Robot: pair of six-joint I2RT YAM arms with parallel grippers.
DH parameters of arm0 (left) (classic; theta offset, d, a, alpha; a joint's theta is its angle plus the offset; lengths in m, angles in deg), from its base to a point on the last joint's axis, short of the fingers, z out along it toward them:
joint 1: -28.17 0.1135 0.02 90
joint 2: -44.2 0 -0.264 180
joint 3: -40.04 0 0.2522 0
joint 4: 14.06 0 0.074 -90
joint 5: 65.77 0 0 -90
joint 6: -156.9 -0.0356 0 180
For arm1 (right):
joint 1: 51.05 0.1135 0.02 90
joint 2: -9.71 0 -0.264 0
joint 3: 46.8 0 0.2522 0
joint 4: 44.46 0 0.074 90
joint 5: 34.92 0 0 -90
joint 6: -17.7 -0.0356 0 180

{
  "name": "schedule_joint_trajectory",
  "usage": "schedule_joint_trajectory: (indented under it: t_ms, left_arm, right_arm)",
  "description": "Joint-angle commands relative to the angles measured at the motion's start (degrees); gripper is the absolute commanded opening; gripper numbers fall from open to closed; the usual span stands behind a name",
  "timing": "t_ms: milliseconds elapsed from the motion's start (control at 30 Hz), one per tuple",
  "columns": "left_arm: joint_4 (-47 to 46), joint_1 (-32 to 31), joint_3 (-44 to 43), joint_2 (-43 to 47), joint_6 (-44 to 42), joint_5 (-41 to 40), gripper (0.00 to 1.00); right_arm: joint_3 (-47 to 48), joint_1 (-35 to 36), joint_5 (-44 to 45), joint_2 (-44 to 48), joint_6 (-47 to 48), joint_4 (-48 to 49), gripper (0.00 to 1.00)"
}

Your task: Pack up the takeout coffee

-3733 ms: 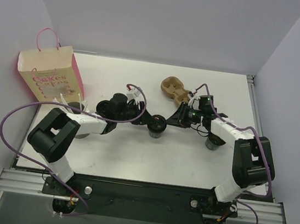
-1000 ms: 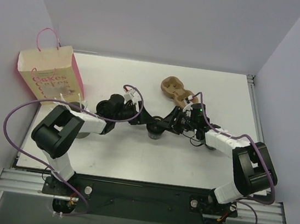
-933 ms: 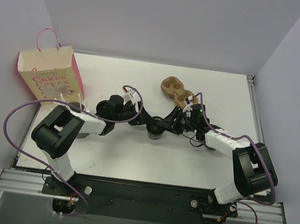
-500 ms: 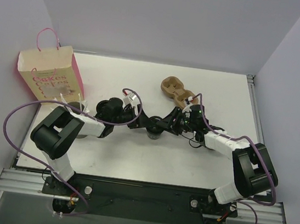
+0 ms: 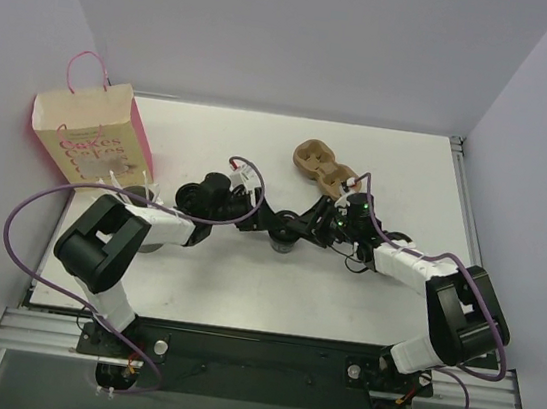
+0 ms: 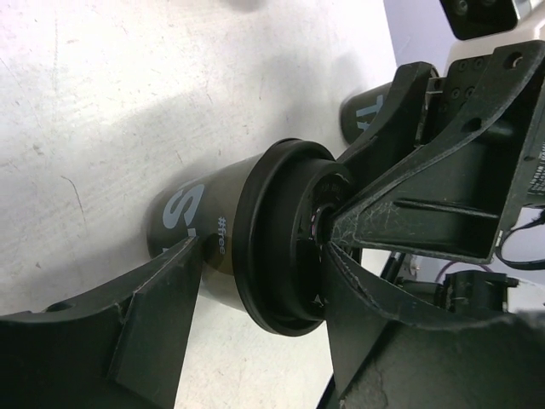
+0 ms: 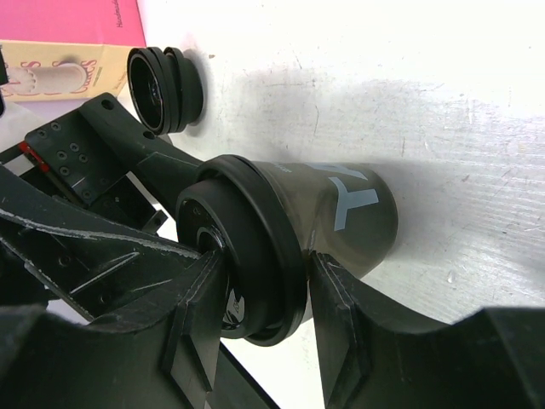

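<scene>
The takeout coffee (image 5: 282, 240), a dark greyish cup with a black lid, stands mid-table between both grippers. In the right wrist view my right gripper (image 7: 266, 264) is shut on the takeout coffee (image 7: 341, 213), one finger against the lid's top and the other under the lid's rim. My left gripper (image 6: 264, 256) is open and straddles the same cup (image 6: 213, 230). One of its fingers (image 6: 157, 319) lies beside the cup wall and the other (image 6: 375, 341) by the lid. From above, the left gripper (image 5: 269, 226) and the right gripper (image 5: 300, 230) meet over the cup.
A cream and pink paper bag (image 5: 91, 135) with a pink handle stands at the far left. A brown cardboard cup carrier (image 5: 321, 167) lies behind the right arm. A second dark cup (image 6: 362, 115) stands beyond the right gripper. A black ringed round thing (image 7: 166, 89) sits near the bag.
The left gripper's fingers have opened somewhat wider around the cup, and its wrist shifted slightly right. The right gripper keeps its hold on the cup.
</scene>
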Motion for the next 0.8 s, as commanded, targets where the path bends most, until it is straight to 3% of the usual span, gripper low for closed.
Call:
schedule_joint_trajectory:
  t_ms: [0,133,267,433,767]
  left_arm:
    - [15.8,-1.4,-1.6,-2.4,-7.7,-8.1,0.66]
    - [22.2,-2.3,-4.1,-3.6,-10.3,-11.7,0.65]
    - [23.5,-2.5,-3.6,-4.1,-11.2,-13.2,0.63]
    - [24.3,-2.5,-3.5,-5.7,-11.9,-13.9,0.62]
    - [23.9,-2.5,-2.8,-7.5,-12.4,-13.7,0.61]
  right_arm:
    - [-1.4,0.9,1.2,-0.1,1.6,-5.6,0.33]
    - [-0.2,0.8,0.7,-0.1,2.0,-6.8,0.37]
    - [0.8,-0.1,0.6,1.2,3.1,-8.7,0.49]
    - [2.2,-3.0,-2.4,2.3,5.7,-11.3,0.56]
    - [6.3,-9.1,-8.7,6.7,14.3,-17.8,0.57]
